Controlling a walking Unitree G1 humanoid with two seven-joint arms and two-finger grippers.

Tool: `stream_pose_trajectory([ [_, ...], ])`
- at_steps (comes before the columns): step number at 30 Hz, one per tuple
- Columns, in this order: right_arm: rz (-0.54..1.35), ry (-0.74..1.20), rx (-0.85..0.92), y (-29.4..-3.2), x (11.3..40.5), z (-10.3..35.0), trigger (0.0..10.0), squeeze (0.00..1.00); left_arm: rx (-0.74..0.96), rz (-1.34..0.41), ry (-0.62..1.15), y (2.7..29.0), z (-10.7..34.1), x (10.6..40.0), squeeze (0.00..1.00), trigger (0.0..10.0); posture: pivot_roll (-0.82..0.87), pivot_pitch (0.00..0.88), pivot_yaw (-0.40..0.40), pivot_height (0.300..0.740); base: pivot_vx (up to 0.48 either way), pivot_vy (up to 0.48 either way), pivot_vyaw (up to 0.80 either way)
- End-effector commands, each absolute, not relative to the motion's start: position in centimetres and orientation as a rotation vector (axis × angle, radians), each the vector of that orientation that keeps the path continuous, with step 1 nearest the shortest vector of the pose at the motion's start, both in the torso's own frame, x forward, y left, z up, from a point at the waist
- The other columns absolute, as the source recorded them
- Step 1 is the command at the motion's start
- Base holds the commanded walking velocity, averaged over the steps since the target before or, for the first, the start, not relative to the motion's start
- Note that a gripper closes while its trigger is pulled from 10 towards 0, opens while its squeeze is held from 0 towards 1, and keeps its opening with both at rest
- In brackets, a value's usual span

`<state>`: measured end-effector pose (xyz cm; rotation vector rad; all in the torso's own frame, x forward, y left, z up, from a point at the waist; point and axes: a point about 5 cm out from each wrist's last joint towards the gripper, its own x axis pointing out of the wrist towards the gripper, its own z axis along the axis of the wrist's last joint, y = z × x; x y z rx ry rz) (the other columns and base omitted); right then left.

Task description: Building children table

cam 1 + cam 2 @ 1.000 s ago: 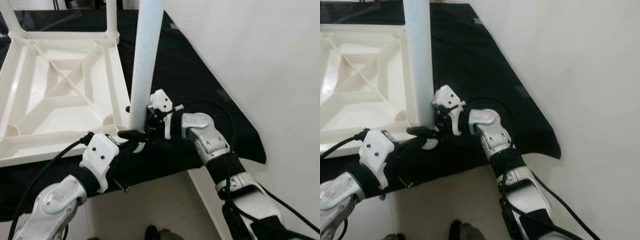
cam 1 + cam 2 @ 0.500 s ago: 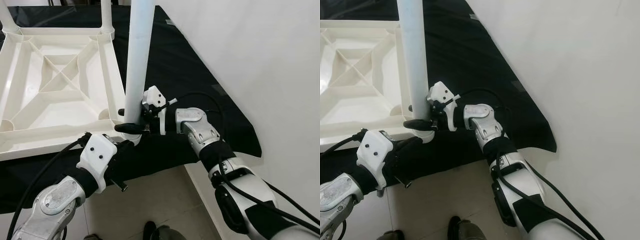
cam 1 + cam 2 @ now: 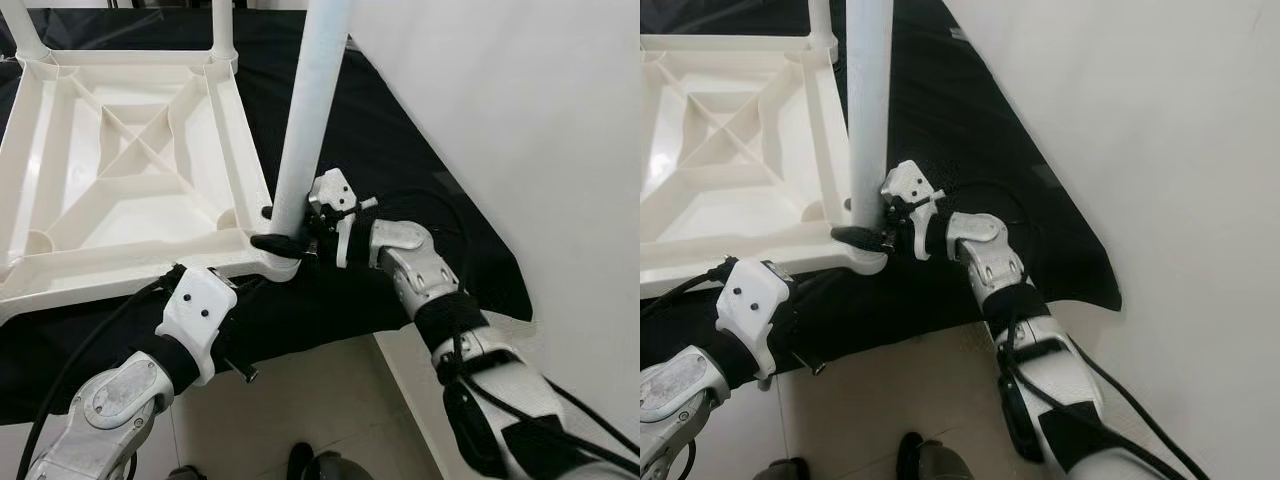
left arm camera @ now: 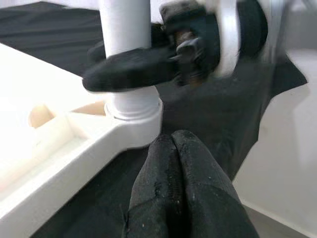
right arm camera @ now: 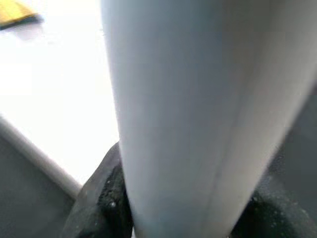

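The right end effector [image 3: 285, 243], at centre frame, gripped the base of the white table leg [image 3: 310, 115], which stood in the corner socket of the upturned children's table [image 3: 120, 160] on black cloth [image 3: 400, 170]. The left end effector [image 4: 173, 148], fingers pressed together, sat just below that corner. Since half a second earlier, the leg had tilted toward the upper right.

The inverted white plastic table top [image 3: 120, 170] lies on the black cloth [image 3: 400, 170] at 11 o'clock. A white cylindrical leg [image 3: 310, 110] stands in its near-right corner socket. The right gripper [image 3: 285, 243] clasps the leg base from 3 o'clock. The left gripper [image 4: 176, 163], fingers together, sits at 6 o'clock, just before the socket.
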<state>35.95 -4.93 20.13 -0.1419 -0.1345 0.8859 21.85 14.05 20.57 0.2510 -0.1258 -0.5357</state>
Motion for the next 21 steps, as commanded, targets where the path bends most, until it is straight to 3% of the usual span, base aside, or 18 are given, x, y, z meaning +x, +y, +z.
stream_pose_trajectory([
  [1, 0.709, -0.011, -0.235, -4.8, 34.3, 16.9, 0.0, 0.00, 0.238, -0.568, -0.111, 13.7, 20.1, 21.8, 0.00, 10.0, 0.09, 0.257, -0.182, 0.740, 0.000, 0.000, 0.00],
  [5, 0.733, -0.055, -0.265, -3.2, 32.9, 17.0, 0.0, 0.00, 0.228, -0.579, -0.119, 13.5, 20.2, 22.1, 0.00, 10.0, 0.07, 0.229, -0.163, 0.740, 0.000, 0.000, 0.00],
  [10, 0.765, -0.054, -0.240, -3.2, 33.8, 17.3, 0.0, 0.00, 0.227, -0.580, -0.123, 13.4, 20.2, 22.4, 0.00, 10.0, 0.08, 0.214, -0.172, 0.740, 0.000, 0.000, 0.00],
  [11, 0.797, -0.053, -0.210, -3.1, 34.0, 17.5, 10.0, 0.00, 0.228, -0.578, -0.126, 13.5, 20.2, 22.4, 0.00, 10.0, 0.08, 0.212, -0.178, 0.740, 0.000, 0.000, 0.00],
  [13, 0.797, -0.053, -0.210, -3.1, 34.0, 17.5, 10.0, 0.00, 0.228, -0.578, -0.126, 13.5, 20.2, 22.4, 0.00, 10.0, 0.08, 0.212, -0.178, 0.740, 0.000, 0.000, 0.00],
  [14, 1.049, -0.154, -0.140, -2.2, 33.4, 19.3, 10.0, 1.00, 0.235, -0.564, -0.127, 13.8, 20.2, 22.4, 0.00, 10.0, 0.08, 0.207, -0.175, 0.740, 0.000, 0.000, 0.00],
  [16, 1.196, -0.221, -0.121, -1.9, 32.9, 20.3, 10.0, 1.00, 0.238, -0.558, -0.128, 13.9, 20.2, 22.4, 0.00, 10.0, 0.09, 0.208, -0.173, 0.740, 0.000, 0.000, 0.00],
  [18, 1.228, -0.233, -0.131, -1.9, 32.5, 20.7, 10.0, 1.00, 0.237, -0.561, -0.129, 13.8, 20.3, 22.4, 0.00, 10.0, 0.09, 0.209, -0.172, 0.740, 0.000, 0.000, 0.00],
  [19, 1.272, -0.244, -0.168, -2.0, 32.3, 21.1, 10.0, 0.36, 0.236, -0.566, -0.129, 13.7, 20.3, 22.3, 0.00, 10.0, 0.09, 0.212, -0.171, 0.740, 0.000, 0.000, 0.00],
  [20, 1.272, -0.244, -0.168, -2.0, 32.3, 21.1, 10.0, 0.36, 0.236, -0.566, -0.129, 13.7, 20.3, 22.3, 0.00, 10.0, 0.09, 0.212, -0.171, 0.740, 0.000, 0.000, 0.00],
  [21, 1.348, -0.254, -0.221, -2.2, 32.2, 21.8, 10.0, 0.00, 0.234, -0.574, -0.127, 13.5, 20.2, 22.3, 0.00, 10.0, 0.09, 0.217, -0.173, 0.740, 0.000, 0.000, 0.00],
])
